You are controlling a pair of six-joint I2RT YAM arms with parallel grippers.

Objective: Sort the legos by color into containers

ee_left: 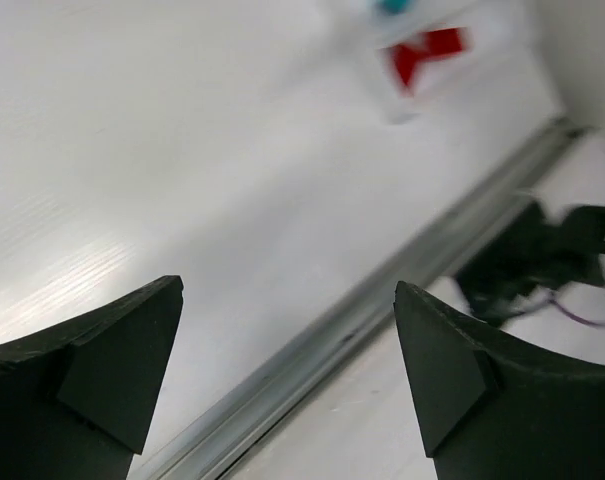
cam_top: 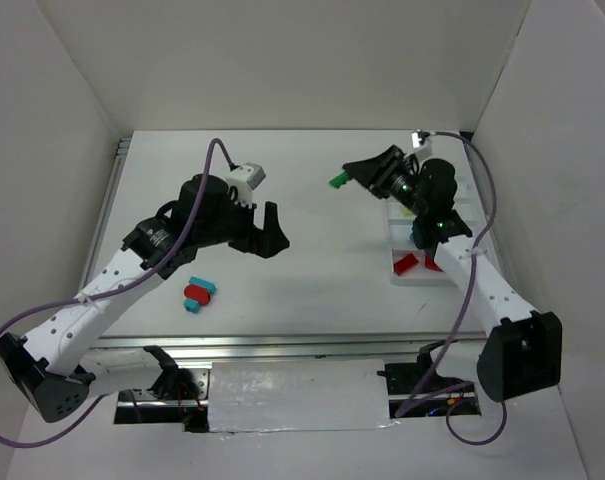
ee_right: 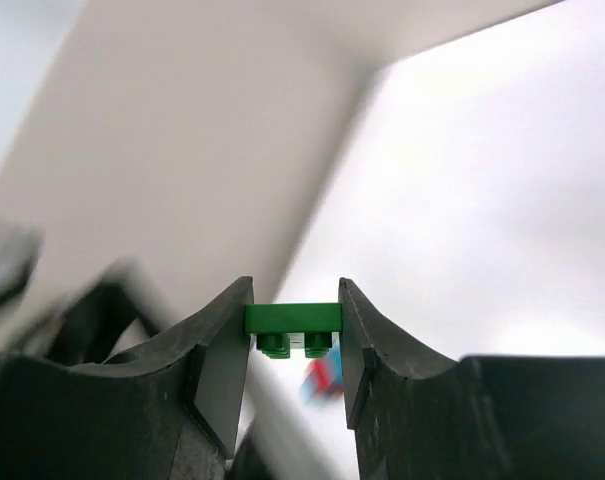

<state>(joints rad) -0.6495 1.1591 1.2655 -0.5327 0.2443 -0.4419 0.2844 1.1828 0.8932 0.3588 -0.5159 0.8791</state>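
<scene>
Legos, small plastic bricks in mixed colours, part-sorted.

1. Dark green plastic brick (ee_right: 292, 319). Pinched by its two ends between the fingers of the right gripper (ee_right: 294, 300), studs pointing down in the wrist view. Carried in the air, off the table. From overhead it hangs just left of the tray's far end, so it is judged to be in transit to a compartment; which one cannot be told.

2. Red and cyan bricks (cam_top: 199, 294). A small cluster, touching one another, on the white table (cam_top: 312, 270) near the left arm. Unsorted.

3. White rectangular plastic tray (cam_top: 412, 279), narrow compartments, right side of the table. Two red bricks (cam_top: 407, 263) lie at its near end. A cyan brick (cam_top: 416, 237) sits further back, partly hidden by the right arm.

4. Left gripper (ee_left: 287, 290). Fingers spread wide with nothing between them. Raised over bare table beyond the cluster, it is judged free to take the next brick.
</scene>
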